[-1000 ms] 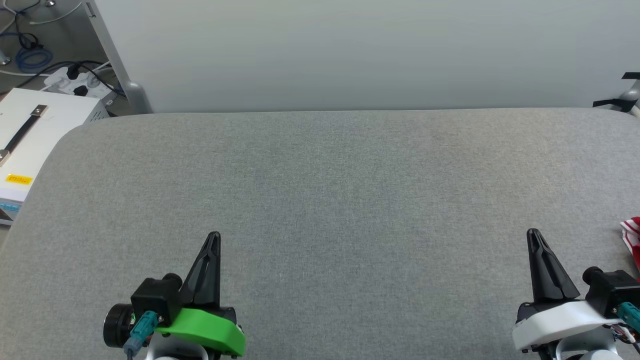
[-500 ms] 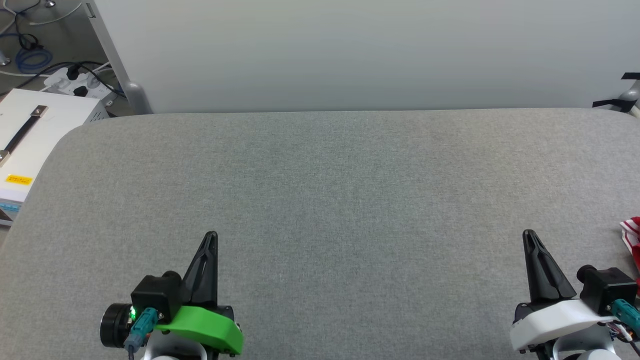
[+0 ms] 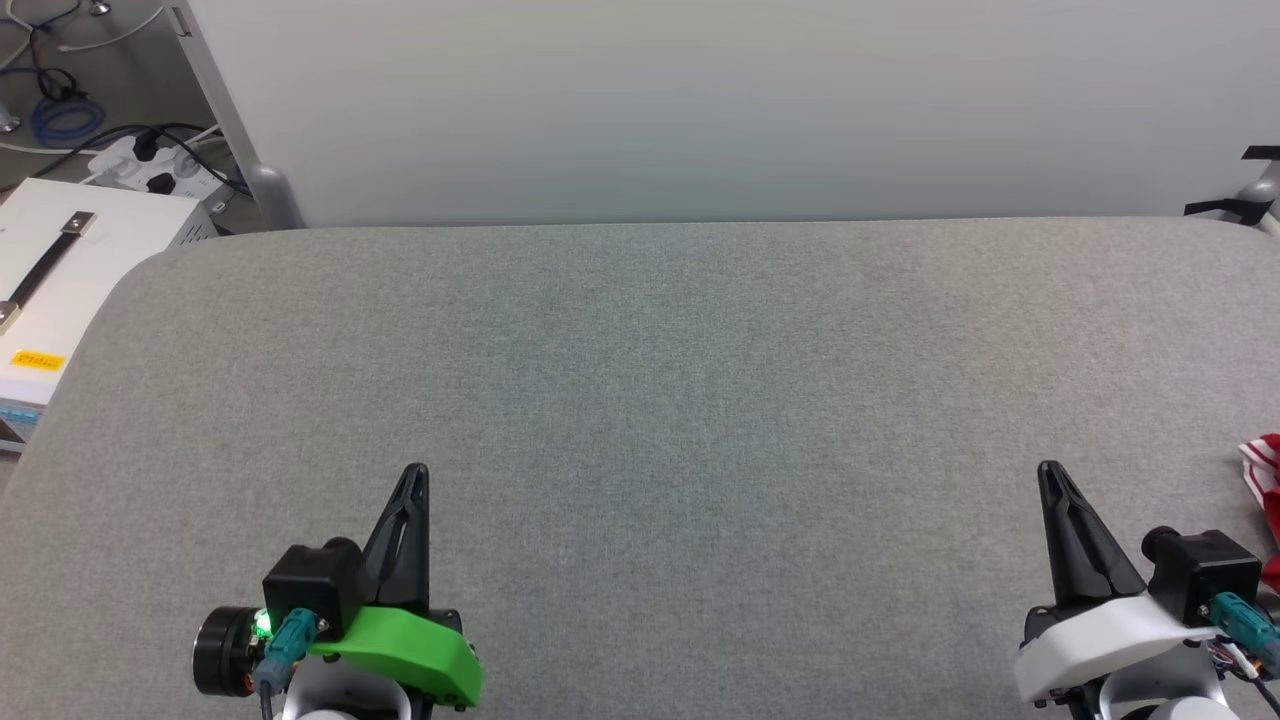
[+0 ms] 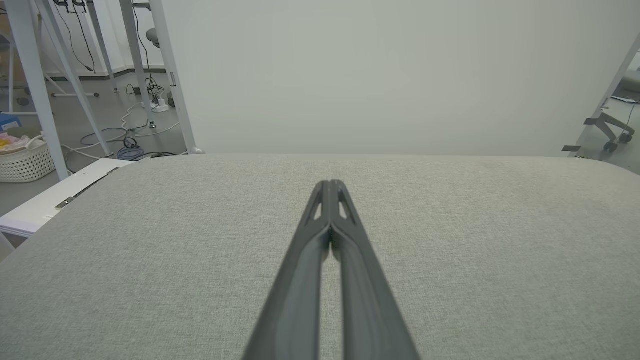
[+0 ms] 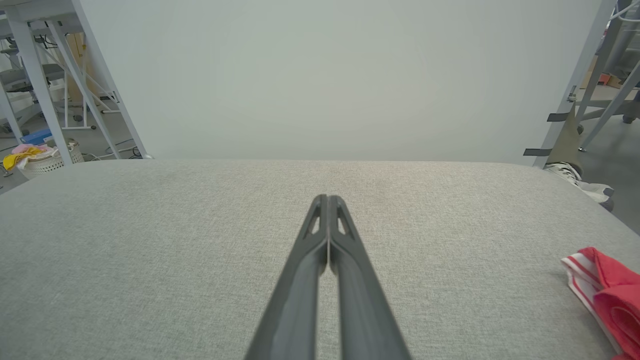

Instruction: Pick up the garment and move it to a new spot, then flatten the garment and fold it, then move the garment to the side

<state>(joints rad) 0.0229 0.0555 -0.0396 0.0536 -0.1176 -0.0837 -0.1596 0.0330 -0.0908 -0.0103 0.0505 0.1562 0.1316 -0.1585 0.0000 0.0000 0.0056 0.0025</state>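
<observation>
Red garment [image 5: 611, 287], seemingly bunched, is cut off at right.

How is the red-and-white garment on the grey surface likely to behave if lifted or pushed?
Probably floppy: the garment lies in soft rolled folds, so it should drape when lifted. Likely light, being thin cloth. Pushed across the woven grey surface, it would probably bunch rather than slide.

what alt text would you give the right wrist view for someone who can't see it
The right gripper, its two dark fingers shut together, points across a grey fabric surface toward a pale panel. A bunched red garment with white striped trim lies at the right edge.
</observation>
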